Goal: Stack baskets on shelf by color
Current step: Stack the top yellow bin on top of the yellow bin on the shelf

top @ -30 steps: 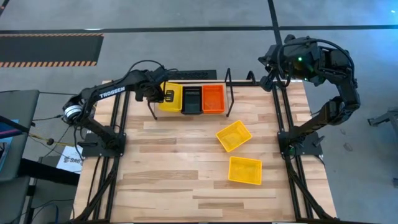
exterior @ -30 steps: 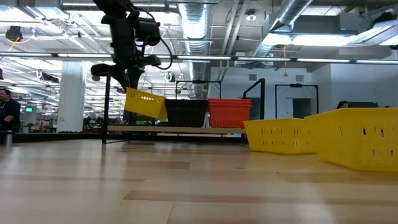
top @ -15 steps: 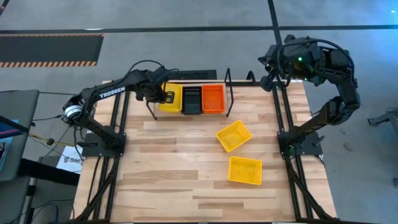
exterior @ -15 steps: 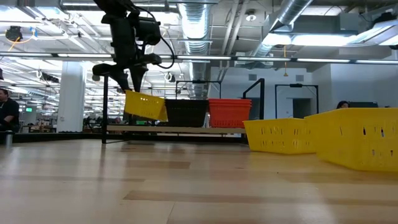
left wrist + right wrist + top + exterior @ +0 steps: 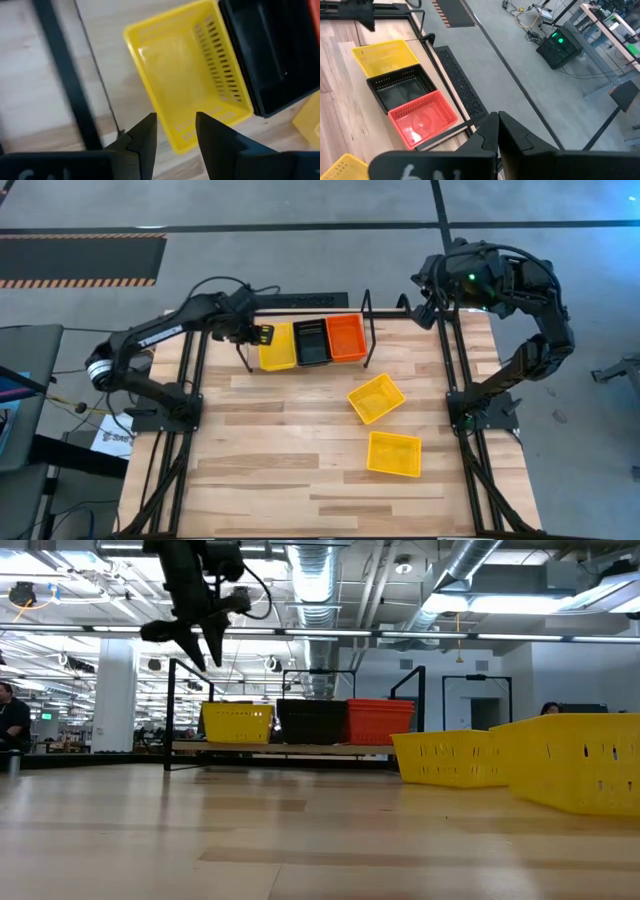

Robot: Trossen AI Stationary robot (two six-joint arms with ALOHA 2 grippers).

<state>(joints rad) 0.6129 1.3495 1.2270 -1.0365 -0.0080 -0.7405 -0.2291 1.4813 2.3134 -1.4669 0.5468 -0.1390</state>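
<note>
Left gripper (image 5: 172, 131) spread, empty, above yellow basket (image 5: 277, 346) on the shelf (image 5: 368, 310), beside black basket (image 5: 310, 341) and red basket (image 5: 346, 337). Right gripper (image 5: 497, 131) pressed together, parked off the far corner. Risk: bumping the shelf loop when going to loose yellow baskets (image 5: 376, 398) on table (image 5: 270, 440).

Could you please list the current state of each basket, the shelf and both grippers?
Yellow basket on shelf: released, sitting level at the left end.
Black basket: on shelf, middle.
Red-orange basket: on shelf, right end.
Two yellow baskets on table: loose, unstacked.
Shelf: holds three baskets side by side.
Left gripper: open, above the yellow basket.
Right gripper: shut, empty, beyond the table's far right corner.
</note>
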